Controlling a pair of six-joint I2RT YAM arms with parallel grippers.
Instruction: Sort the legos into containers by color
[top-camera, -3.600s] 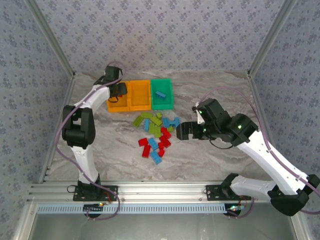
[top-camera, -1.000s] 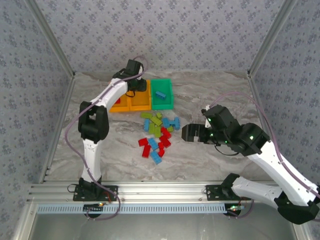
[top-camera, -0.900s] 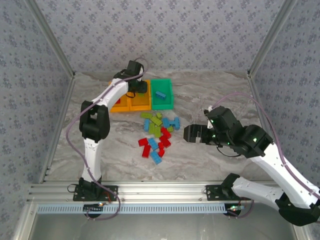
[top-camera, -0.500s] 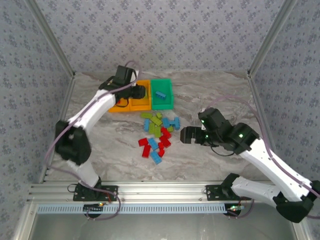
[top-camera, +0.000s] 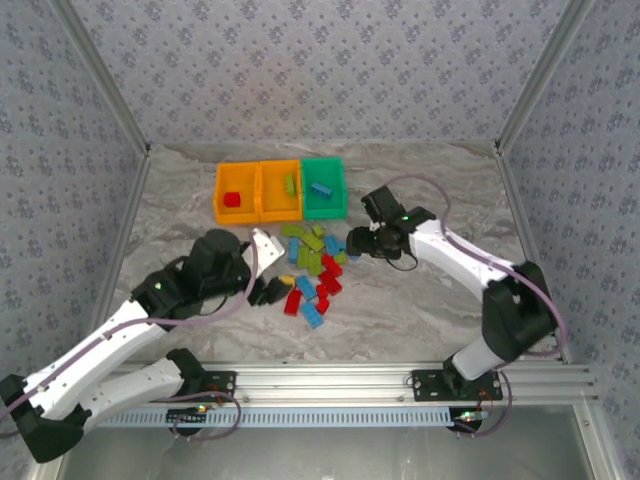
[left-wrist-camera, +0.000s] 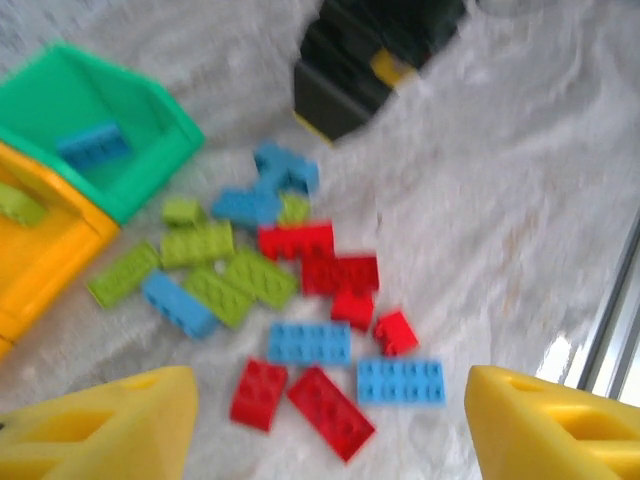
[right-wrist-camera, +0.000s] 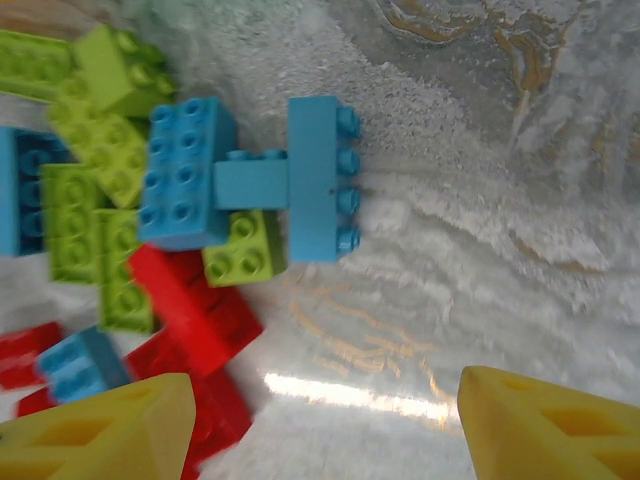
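The legos (top-camera: 315, 265) lie in a loose pile of red, light blue and lime green bricks mid-table. The containers stand behind them: an orange bin (top-camera: 218, 205) with one red brick (top-camera: 232, 199), an orange bin (top-camera: 270, 208) with one lime brick (top-camera: 290, 183), and a green bin (top-camera: 335, 205) with one blue brick (top-camera: 320, 187). My left gripper (top-camera: 273, 292) hovers open at the pile's near-left edge, above red bricks (left-wrist-camera: 330, 398) and blue bricks (left-wrist-camera: 402, 382). My right gripper (top-camera: 356, 243) stands open at the pile's right edge, beside a blue brick (right-wrist-camera: 320, 180).
Patterned walls and metal posts (top-camera: 110, 110) close in the marble table (top-camera: 430, 190) on three sides. Bare table lies right of the pile and at the left. In the left wrist view the right gripper's black body (left-wrist-camera: 370, 60) hangs beyond the pile.
My left arm has swung from the orange bins down to the pile's near-left edge, its jaws now wider, and a lime brick lies in the middle bin. My right gripper came down to the pile.
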